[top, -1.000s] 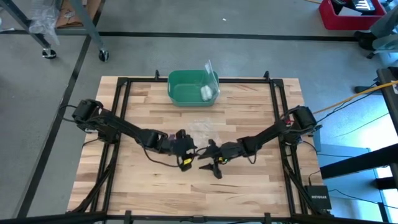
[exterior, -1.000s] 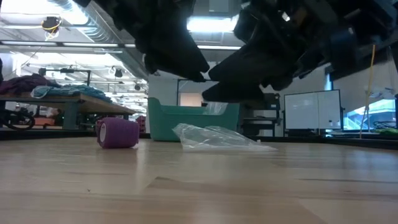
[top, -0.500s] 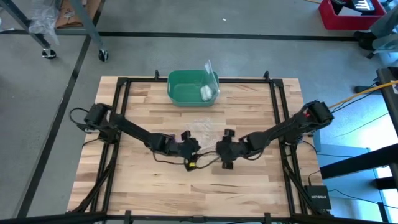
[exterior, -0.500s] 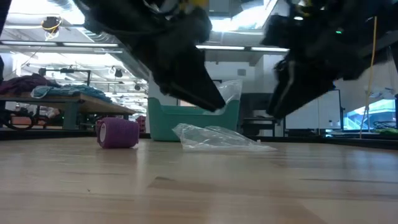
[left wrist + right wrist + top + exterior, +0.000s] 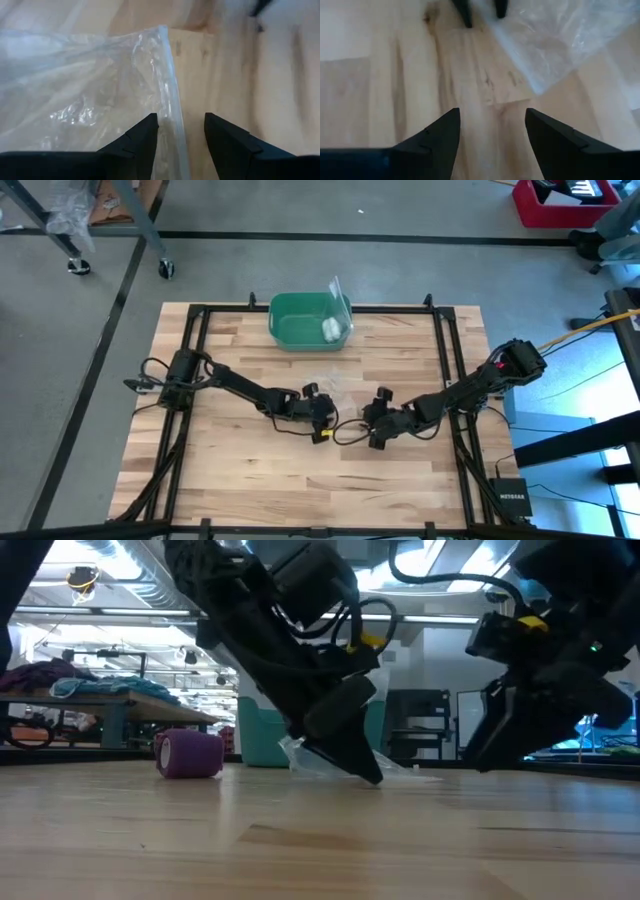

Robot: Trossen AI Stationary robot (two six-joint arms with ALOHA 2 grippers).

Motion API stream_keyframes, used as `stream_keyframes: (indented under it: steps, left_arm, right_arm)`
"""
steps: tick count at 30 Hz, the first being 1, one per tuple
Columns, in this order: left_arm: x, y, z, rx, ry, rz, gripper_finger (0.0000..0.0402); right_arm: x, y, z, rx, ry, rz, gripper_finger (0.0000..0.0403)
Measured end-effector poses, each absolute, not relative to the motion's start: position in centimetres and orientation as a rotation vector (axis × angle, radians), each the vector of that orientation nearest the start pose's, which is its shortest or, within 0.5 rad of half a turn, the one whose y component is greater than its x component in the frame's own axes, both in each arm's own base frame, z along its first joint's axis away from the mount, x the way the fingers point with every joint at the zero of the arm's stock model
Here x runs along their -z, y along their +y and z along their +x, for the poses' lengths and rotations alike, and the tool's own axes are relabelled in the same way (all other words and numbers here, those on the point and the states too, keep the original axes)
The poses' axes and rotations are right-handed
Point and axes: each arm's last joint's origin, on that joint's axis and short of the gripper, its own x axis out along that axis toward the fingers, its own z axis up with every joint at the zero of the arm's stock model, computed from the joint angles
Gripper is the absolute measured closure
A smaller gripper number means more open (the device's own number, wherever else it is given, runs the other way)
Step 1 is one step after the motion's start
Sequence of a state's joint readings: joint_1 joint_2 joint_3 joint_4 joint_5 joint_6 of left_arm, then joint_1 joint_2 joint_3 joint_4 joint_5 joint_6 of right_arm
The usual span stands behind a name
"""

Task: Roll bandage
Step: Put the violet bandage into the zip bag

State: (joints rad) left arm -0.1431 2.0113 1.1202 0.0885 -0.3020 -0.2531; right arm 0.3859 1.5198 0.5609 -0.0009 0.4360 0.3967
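The purple bandage is a compact roll (image 5: 190, 753) that stands on the table at the left of the low view; no gripper is near it and the high view does not show it. My left gripper (image 5: 322, 418) is open and low over the table, its fingers (image 5: 145, 131) on either side of the edge of a clear plastic bag (image 5: 85, 95). In the low view its fingertips (image 5: 368, 776) reach down to the table by the bag. My right gripper (image 5: 376, 426) is open and empty above bare wood, facing the left gripper. My left gripper comes slanting down at the clear bag's edge (image 5: 172, 115), which lies between its open fingers. I cannot tell whether a finger touches the plastic.
A green bin (image 5: 310, 320) with a small white roll (image 5: 330, 330) stands at the table's far edge, and also shows in the low view (image 5: 262, 735). The clear bag (image 5: 325, 386) lies between the bin and the grippers. Bare wood lies near the table's front edge.
Both grippers have gone toward the table's right and far edges and down. My left gripper has come down to the clear bag's edge. My right gripper has drawn away to the right. The purple roll has stayed where it was.
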Motion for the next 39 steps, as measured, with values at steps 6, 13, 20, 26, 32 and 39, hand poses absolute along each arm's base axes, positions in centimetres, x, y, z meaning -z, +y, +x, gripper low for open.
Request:
stream_keyframes:
  steps: [6,13,20,26,32,39]
  left_arm:
    - [-12.0,-4.6,39.7,-0.252,0.765,-0.007,0.0291]
    - [-12.2,-4.5,39.5,-0.254,0.781,0.067,0.0392]
    - [-15.8,-5.1,39.4,-0.239,0.819,0.121,0.0398]
    - [-18.7,-6.4,38.9,-0.183,0.772,0.104,0.0399]
    - [-20.8,-7.4,38.1,-0.164,0.731,0.060,0.0399]
    - [-22.4,-7.9,37.3,-0.163,0.706,0.064,0.0400]
  right_arm:
    - [-12.5,8.4,23.8,0.203,0.834,0.015,0.0175]
    - [-13.2,8.9,24.6,0.115,0.741,0.032,0.0175]
    - [-14.3,9.5,25.5,-0.018,0.615,0.028,0.0175]
    - [-15.1,9.9,26.1,-0.097,0.515,-0.030,0.0175]
    - [-16.3,10.2,26.8,-0.136,0.448,-0.161,0.0175]
    - [-18.7,10.7,28.5,-0.136,0.408,-0.409,0.0175]
